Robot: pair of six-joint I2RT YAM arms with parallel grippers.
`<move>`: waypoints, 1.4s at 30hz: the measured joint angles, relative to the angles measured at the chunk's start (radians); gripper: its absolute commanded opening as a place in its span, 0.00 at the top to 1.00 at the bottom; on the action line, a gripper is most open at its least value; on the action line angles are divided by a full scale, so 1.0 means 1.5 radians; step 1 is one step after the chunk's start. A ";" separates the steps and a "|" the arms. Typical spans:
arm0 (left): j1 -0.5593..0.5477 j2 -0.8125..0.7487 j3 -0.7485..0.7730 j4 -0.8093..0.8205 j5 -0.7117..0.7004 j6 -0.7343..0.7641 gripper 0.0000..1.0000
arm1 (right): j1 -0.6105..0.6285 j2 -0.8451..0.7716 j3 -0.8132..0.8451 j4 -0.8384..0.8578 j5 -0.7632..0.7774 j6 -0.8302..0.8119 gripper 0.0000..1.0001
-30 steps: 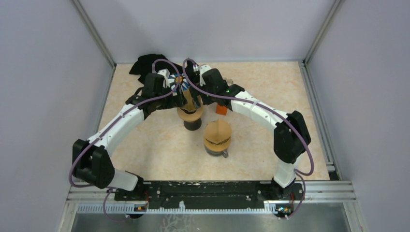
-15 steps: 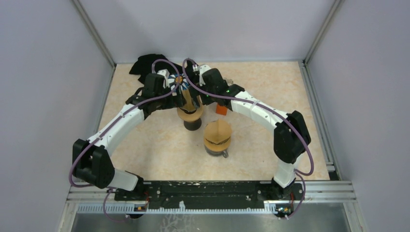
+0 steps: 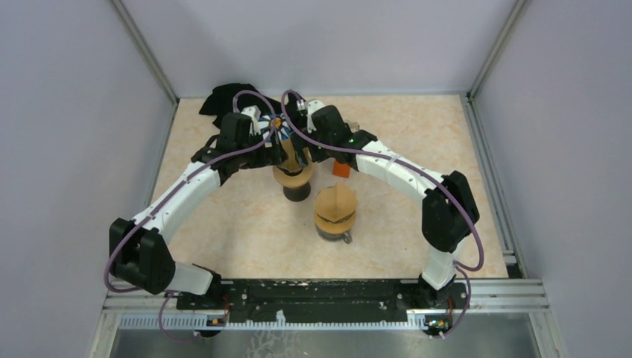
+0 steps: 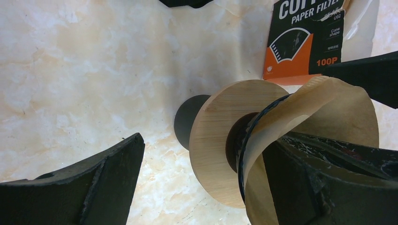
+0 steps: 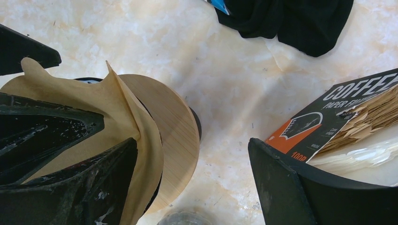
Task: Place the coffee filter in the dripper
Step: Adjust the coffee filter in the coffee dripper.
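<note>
The dripper (image 3: 293, 177) stands mid-table; its round wooden collar (image 4: 220, 140) and black base show in both wrist views. A brown paper coffee filter (image 4: 328, 108) sits as an open cone in the dripper's black rim, its edge crumpled and standing up (image 5: 84, 98). My left gripper (image 4: 206, 140) is open and straddles the rim, one finger inside the cone and one outside over the table. My right gripper (image 5: 192, 140) is open too, with one finger inside the cone from the other side and the other finger near the filter pack. Neither pinches the paper.
An orange-and-black coffee filter pack (image 5: 328, 117) lies just right of the dripper. A black cloth (image 3: 222, 101) lies at the back left. A second dripper with a filter (image 3: 335, 211) stands nearer the arm bases. Side walls enclose the table.
The left arm's elbow has shifted very slightly. Both grippers and the filter stay where they were.
</note>
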 measured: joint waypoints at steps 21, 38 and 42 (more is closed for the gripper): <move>0.002 -0.003 -0.001 0.000 -0.003 0.000 0.01 | 0.000 -0.033 -0.001 0.007 -0.001 0.006 0.12; 0.002 -0.006 -0.005 0.000 -0.003 0.000 0.01 | 0.000 -0.085 -0.011 0.022 -0.004 0.007 0.11; 0.002 -0.019 -0.005 0.000 -0.003 0.000 0.01 | 0.000 -0.086 -0.012 0.028 -0.005 0.007 0.11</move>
